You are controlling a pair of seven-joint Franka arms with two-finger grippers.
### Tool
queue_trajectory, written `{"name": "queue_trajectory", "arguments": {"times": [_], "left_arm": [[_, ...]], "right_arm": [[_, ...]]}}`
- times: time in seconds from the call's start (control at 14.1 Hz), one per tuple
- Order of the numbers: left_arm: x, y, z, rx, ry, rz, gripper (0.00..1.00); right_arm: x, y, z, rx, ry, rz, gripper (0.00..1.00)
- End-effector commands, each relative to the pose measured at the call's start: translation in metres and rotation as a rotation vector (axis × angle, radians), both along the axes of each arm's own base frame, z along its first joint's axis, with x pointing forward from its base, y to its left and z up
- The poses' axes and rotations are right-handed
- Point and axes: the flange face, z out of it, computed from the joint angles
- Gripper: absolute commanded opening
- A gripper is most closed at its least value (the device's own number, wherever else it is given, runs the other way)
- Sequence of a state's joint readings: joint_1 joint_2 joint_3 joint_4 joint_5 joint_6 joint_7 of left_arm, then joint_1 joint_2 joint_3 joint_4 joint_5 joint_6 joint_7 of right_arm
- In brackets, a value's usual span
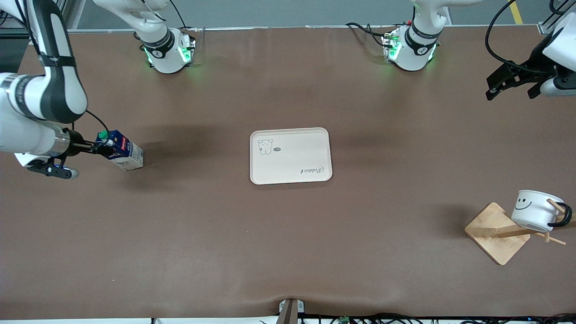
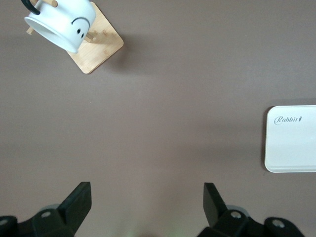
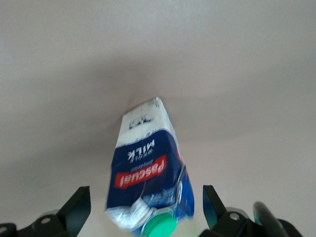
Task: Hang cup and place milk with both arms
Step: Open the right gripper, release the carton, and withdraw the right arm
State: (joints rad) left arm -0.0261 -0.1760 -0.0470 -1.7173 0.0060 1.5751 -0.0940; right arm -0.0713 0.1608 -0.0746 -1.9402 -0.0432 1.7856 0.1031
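The milk, a dark blue carton with a green cap, stands on the table at the right arm's end, apart from the tray. My right gripper is at its capped top, open. In the right wrist view the milk sits between the two fingers with a gap on each side of it. The white smiley cup hangs by its black handle on a peg of the wooden rack. My left gripper hangs open and empty above the table's left-arm end, well away from the cup.
A cream tray with a small drawing lies at the table's middle, with nothing on it. The rack stands nearer the front camera than the tray, at the left arm's end. Both arm bases sit along the table's edge farthest from that camera.
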Motion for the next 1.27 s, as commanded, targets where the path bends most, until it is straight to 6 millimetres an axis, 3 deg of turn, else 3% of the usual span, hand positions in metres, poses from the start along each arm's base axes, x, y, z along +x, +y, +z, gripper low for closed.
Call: {"name": "queue_trajectory", "arguments": {"times": [0.0, 0.28, 0.35, 0.49, 0.64, 0.78, 0.99, 1.2], "left_arm": [[-0.001, 0.001, 0.003, -0.004, 0.005, -0.013, 1.00], [-0.001, -0.002, 0.003, -0.004, 0.005, -0.015, 1.00], [-0.001, -0.002, 0.003, -0.004, 0.005, -0.013, 1.00], [-0.001, -0.002, 0.003, -0.004, 0.005, -0.012, 1.00], [-0.001, -0.005, 0.004, -0.003, 0.004, -0.010, 1.00], [-0.001, -0.005, 0.004, -0.003, 0.004, -0.012, 1.00], [0.000, -0.005, 0.003, -0.003, 0.005, -0.021, 1.00], [0.001, -0.003, 0.001, -0.003, 0.008, -0.021, 1.00]], "right_arm": [[0.010, 0.024, 0.051, -0.006, 0.097, 0.046, 1.00], [0.047, 0.026, 0.141, 0.081, -0.037, 0.351, 1.00], [0.051, 0.022, 0.160, 0.075, -0.069, 0.374, 1.00], [0.060, 0.017, 0.218, 0.025, -0.200, 0.370, 1.00], [0.072, 0.010, 0.240, -0.016, -0.274, 0.329, 1.00], [0.066, 0.026, 0.257, 0.003, -0.294, 0.347, 1.00], [0.040, 0.061, 0.258, 0.033, -0.168, 0.397, 1.00], [0.029, 0.050, 0.259, 0.049, -0.115, 0.379, 1.00]]}}
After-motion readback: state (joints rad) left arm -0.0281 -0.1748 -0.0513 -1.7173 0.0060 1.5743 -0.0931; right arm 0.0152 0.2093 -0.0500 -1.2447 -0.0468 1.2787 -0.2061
